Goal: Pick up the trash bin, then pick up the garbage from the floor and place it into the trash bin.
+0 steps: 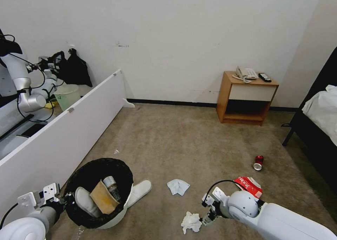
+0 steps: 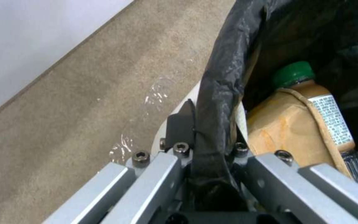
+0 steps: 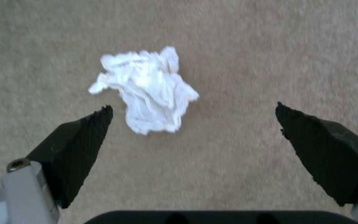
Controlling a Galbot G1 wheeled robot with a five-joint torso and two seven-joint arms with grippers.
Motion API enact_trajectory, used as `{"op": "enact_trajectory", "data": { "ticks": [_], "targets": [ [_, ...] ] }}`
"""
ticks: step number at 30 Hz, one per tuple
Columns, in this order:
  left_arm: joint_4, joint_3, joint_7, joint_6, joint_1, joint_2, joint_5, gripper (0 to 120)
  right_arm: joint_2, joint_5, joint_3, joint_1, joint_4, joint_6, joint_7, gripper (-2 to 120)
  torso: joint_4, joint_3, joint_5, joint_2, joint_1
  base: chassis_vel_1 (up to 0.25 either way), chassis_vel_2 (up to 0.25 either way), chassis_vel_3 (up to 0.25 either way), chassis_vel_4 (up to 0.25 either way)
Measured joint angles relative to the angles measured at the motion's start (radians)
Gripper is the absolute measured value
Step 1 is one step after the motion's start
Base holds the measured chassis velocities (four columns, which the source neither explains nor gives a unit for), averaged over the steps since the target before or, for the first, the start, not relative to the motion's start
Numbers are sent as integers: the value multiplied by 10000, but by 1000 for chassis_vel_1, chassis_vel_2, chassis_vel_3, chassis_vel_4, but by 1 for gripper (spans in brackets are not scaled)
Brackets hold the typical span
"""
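Trash bin (image 1: 100, 194) sits on the carpet at the robot's left, left gripper (image 2: 195, 137) clamped on its bag-lined rim. Right gripper (image 3: 193, 119) hovers over the crumpled tissue (image 3: 146, 90), fingers (image 3: 77, 152) spread wide, holding nothing; tissue lies just ahead, nearer one fingertip, right arm closest.

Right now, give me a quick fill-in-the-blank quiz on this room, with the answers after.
1. The left gripper is shut on the rim of the ____.
2. The open right gripper hovers over a crumpled white ____.
3. The red can lies on the ____.
4. On the nightstand sits a white ____.

Answers: bin; tissue; carpet; telephone
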Motion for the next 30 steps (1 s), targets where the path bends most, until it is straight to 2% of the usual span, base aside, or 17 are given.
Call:
{"op": "enact_trajectory", "data": {
  "ticks": [13, 30],
  "targets": [
    [-24, -5, 13, 0, -13, 12, -13, 1, 328, 132, -352, 187, -360, -1, 253, 100, 0, 0, 1, -1, 0, 0, 0, 0, 0],
    [-8, 35, 14, 0, -2, -17, -8, 1, 758, 67, -836, 647, -1055, 479, -32, 100, 0, 0, 0, -3, 0, 0, 0, 0, 0]
  ]
}}
